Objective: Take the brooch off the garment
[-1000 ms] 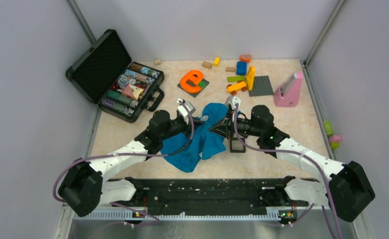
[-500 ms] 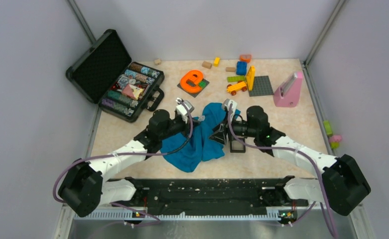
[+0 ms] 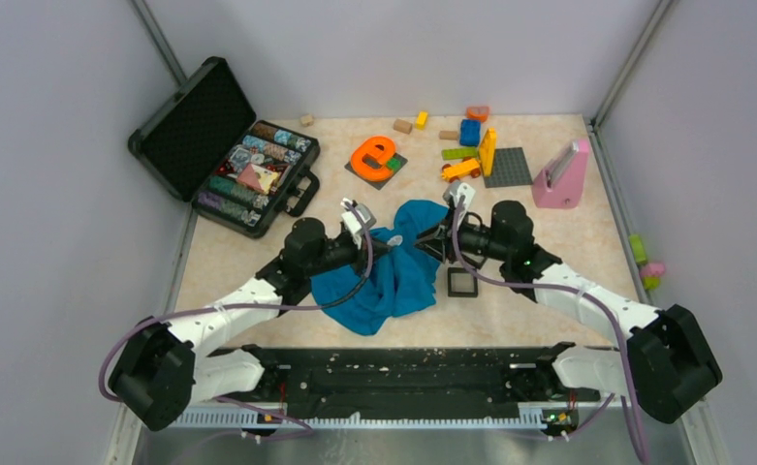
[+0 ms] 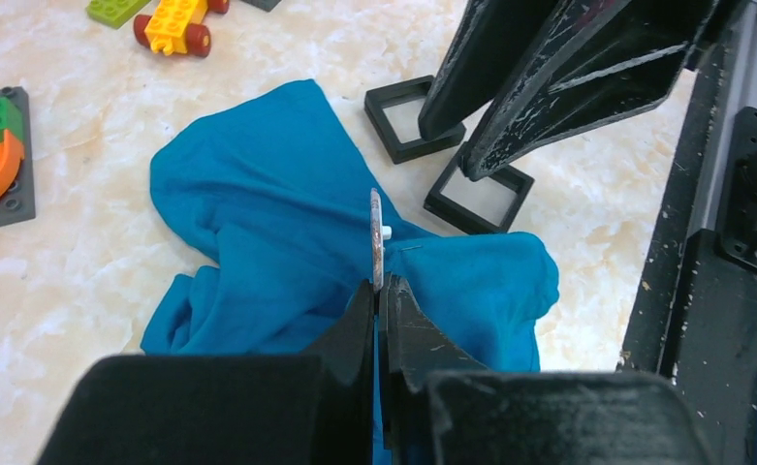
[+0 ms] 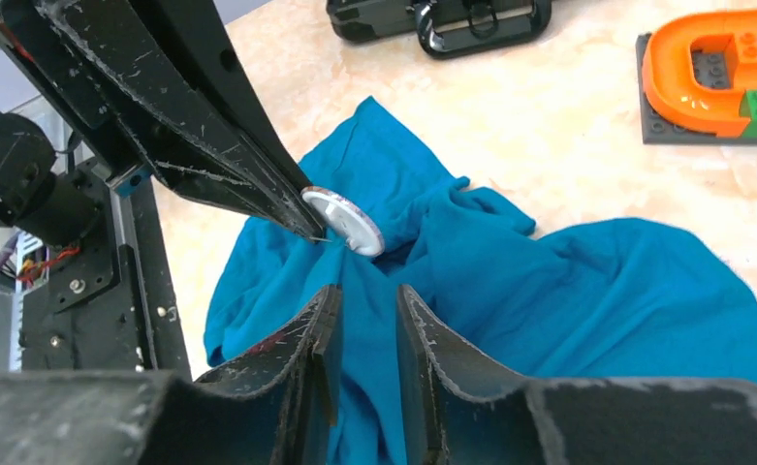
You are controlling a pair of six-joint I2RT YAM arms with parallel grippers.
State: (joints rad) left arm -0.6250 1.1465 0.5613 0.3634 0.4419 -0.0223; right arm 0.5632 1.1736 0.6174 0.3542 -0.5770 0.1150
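Observation:
The blue garment (image 3: 394, 283) lies bunched on the table between my arms. The brooch (image 4: 376, 232) is a small pale disc, seen edge-on in the left wrist view and as a whitish round piece in the right wrist view (image 5: 345, 221). It is held in the air above the cloth. My left gripper (image 4: 379, 287) is shut on the brooch's edge. My right gripper (image 5: 364, 295) has its jaws narrowly apart, empty, in the air above the garment (image 5: 568, 291). In the top view both grippers meet over the cloth, left (image 3: 391, 242) and right (image 3: 425, 246).
Two small black square frames (image 4: 479, 190) (image 4: 405, 118) lie right of the garment. An open black case (image 3: 221, 145) is at the back left. An orange piece on a grey plate (image 3: 374, 155), toy bricks (image 3: 469, 145) and a pink stand (image 3: 560, 174) are at the back.
My right gripper has opened a little, with nothing between its jaws. The garment has bunched more to the left. My left gripper stays on the brooch.

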